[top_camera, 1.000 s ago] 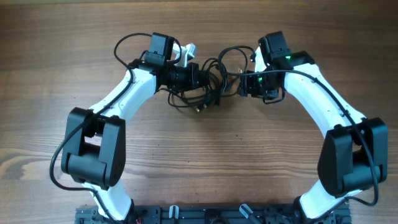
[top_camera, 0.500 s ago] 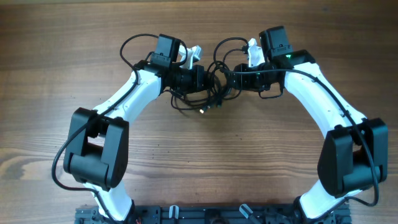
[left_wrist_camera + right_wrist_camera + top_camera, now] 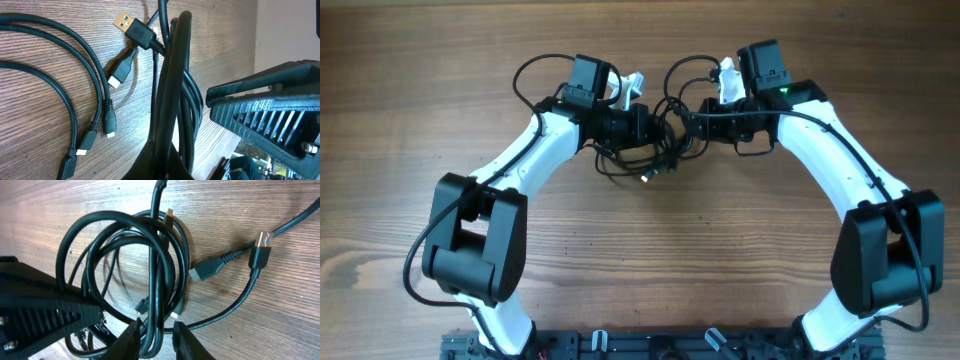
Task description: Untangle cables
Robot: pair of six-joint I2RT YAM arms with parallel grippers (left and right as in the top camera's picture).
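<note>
A tangle of black cables (image 3: 658,150) is held up above the wooden table between my two arms. My left gripper (image 3: 642,125) is shut on a bunch of strands at the tangle's left side; in the left wrist view a held strand rises from its fingertips. Several loose plugs show there, one a gold USB plug (image 3: 129,25). My right gripper (image 3: 688,122) is at the tangle's right side. In the right wrist view its fingers (image 3: 157,340) are open and straddle two strands of the coil (image 3: 115,216).
The wooden table (image 3: 640,260) stretches in front of the tangle. The arms' bases (image 3: 470,250) and a black rail (image 3: 650,345) stand along the front edge. Each wrist view shows the other gripper close by (image 3: 270,115) (image 3: 40,310).
My right gripper has moved left into the tangle and now straddles its strands. My left gripper shifted slightly right with its strands. Only my right gripper has moved slightly in the last half second.
</note>
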